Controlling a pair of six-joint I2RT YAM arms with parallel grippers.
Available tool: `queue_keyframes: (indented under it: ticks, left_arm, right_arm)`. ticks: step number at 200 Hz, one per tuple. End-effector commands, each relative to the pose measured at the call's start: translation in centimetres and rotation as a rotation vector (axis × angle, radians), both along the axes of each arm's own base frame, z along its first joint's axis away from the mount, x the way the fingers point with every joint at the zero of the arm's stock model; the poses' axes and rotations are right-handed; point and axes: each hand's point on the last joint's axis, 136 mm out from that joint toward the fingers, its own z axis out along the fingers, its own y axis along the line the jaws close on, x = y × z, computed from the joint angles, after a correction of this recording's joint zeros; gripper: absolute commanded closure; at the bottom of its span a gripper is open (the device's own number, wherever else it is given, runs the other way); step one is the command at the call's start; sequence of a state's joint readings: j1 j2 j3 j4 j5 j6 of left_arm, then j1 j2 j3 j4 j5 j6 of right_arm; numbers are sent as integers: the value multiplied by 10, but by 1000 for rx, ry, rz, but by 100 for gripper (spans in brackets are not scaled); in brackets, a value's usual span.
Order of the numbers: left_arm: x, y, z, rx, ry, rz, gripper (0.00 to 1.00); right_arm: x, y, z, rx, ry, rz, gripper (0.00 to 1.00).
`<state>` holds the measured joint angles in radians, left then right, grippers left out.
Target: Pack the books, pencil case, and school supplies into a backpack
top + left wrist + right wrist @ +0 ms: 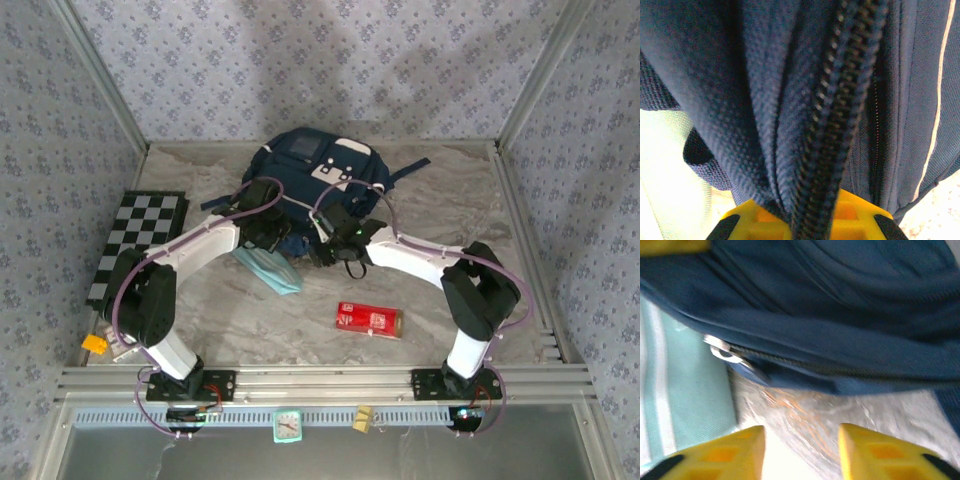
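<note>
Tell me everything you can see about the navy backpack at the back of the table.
The backpack is navy woven fabric with a thin white stripe, light grey patches, dark straps trailing sideways and a dark coil zip. It lies slumped at the far middle of the table. The left gripper is shut on a fold of fabric at the zip; the right gripper hovers open just short of it. The pale teal pencil case appears to lie against its near edge.

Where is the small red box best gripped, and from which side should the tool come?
Grip the red box across its narrow width, near the middle, coming straight down from above. It lies flat on the table, its long side running roughly left to right, with nothing touching it.
</note>
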<state>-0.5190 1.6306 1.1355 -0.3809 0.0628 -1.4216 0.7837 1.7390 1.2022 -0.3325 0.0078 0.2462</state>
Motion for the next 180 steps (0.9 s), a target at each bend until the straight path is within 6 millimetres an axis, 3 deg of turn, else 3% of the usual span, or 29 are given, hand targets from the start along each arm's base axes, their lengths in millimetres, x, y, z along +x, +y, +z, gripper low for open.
queue_keyframes:
  ticks: [1, 36, 78, 108, 124, 145, 180]
  left_arm:
    - [14, -8, 33, -43, -98, -5, 100]
    - [15, -9, 36, -44, -102, -7, 100]
    - [17, -12, 36, -52, -104, -4, 100]
    - [18, -14, 35, -57, -100, -7, 100]
    - [18, -15, 34, -59, -98, -10, 100]
    - [17, -14, 33, -57, -94, -8, 100]
    - [18, -13, 34, -51, -99, -5, 100]
  right_arm:
    - [16, 25, 24, 77, -82, 61, 49]
    - [24, 37, 17, 88, -95, 110, 48]
    - [22, 52, 14, 130, -114, 177, 59]
    - [24, 57, 9, 131, -135, 204, 59]
    - [23, 59, 10, 140, -151, 213, 68]
    - [20, 59, 17, 149, -165, 209, 72]
    - [21, 45, 25, 135, -177, 147, 85]
